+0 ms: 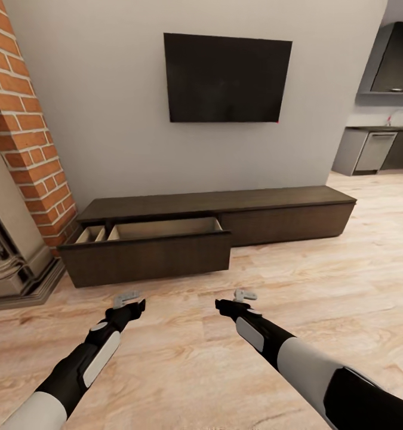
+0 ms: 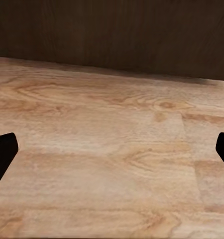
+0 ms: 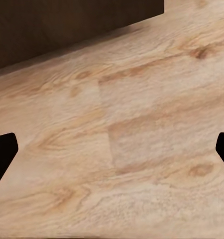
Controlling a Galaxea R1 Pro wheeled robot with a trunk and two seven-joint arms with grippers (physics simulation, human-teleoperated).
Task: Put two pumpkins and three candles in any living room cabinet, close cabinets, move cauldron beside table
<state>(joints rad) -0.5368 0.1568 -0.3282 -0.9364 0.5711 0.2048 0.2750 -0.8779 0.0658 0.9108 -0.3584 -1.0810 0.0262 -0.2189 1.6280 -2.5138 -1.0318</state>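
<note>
At about ten o'clock from where I stand, a red brick column (image 1: 31, 119) rises beside a pale stone fireplace surround (image 1: 10, 257). Ahead, from ten to one o'clock, the cabinet (image 1: 225, 206) runs low along the grey wall, its left drawer (image 1: 147, 245) pulled out toward me; inside I see pale wooden compartments split by a divider, with nothing I can make out in them. Above it at twelve o'clock a dark television (image 1: 227, 77) hangs on the wall. My left claw (image 1: 128, 300) hovers over the wooden floor (image 1: 213, 358) just short of the open drawer front, and in its wrist view the fingertips (image 2: 3, 152) sit at the far edges with bare floor between them, so it is spread wide and holds nothing. My right claw (image 1: 240, 300) hangs level with it at about one o'clock, also over the floor; its fingertips (image 3: 4, 149) likewise stand far apart, wide and empty, with the drawer's dark corner (image 3: 67, 25) beyond. At two o'clock the kitchen counter (image 1: 374, 149) shows past the wall's end.
</note>
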